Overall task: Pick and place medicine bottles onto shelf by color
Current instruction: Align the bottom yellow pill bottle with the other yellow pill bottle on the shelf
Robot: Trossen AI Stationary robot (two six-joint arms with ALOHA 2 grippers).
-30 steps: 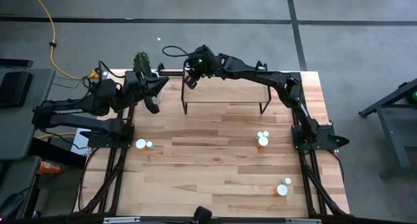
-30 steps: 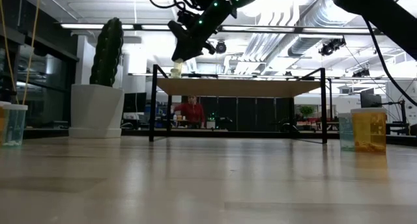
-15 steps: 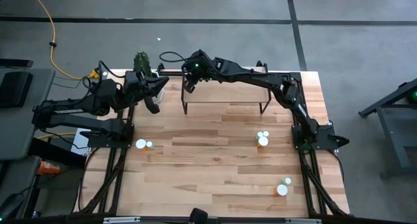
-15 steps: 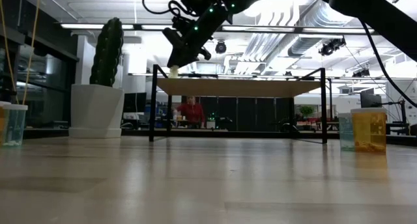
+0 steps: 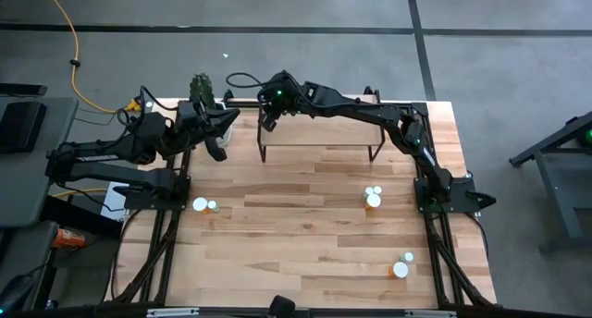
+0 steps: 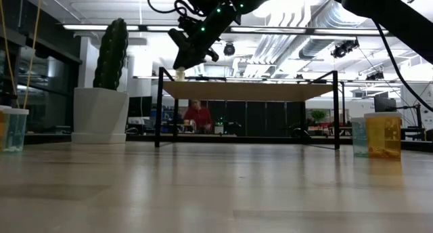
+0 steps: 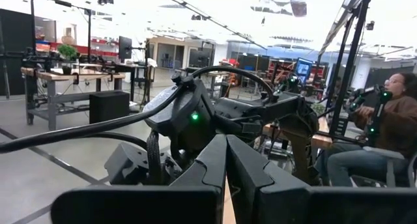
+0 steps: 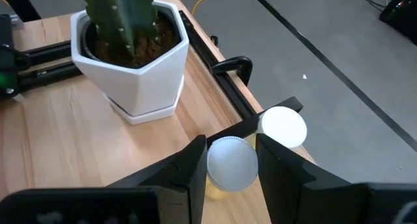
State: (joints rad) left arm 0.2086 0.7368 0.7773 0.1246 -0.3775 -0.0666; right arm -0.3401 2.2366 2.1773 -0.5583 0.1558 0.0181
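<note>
I am reading the job as early on: one white-capped bottle [image 8: 283, 127] is already standing at the shelf [image 5: 319, 137] corner nearest the cactus pot [image 8: 133, 61], while bottles are still waiting in three clusters on the table [image 5: 305, 235]. My right gripper [image 8: 231, 160] is clamping a yellowish bottle [image 8: 229, 167] just beside that one, low over the shelf. My left gripper [image 7: 226, 160] is sitting closed and empty beside the cactus.

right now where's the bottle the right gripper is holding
In the right gripper, the yellowish bottle sits at the shelf's left end, beside another white-capped bottle, near the cactus pot.
</note>
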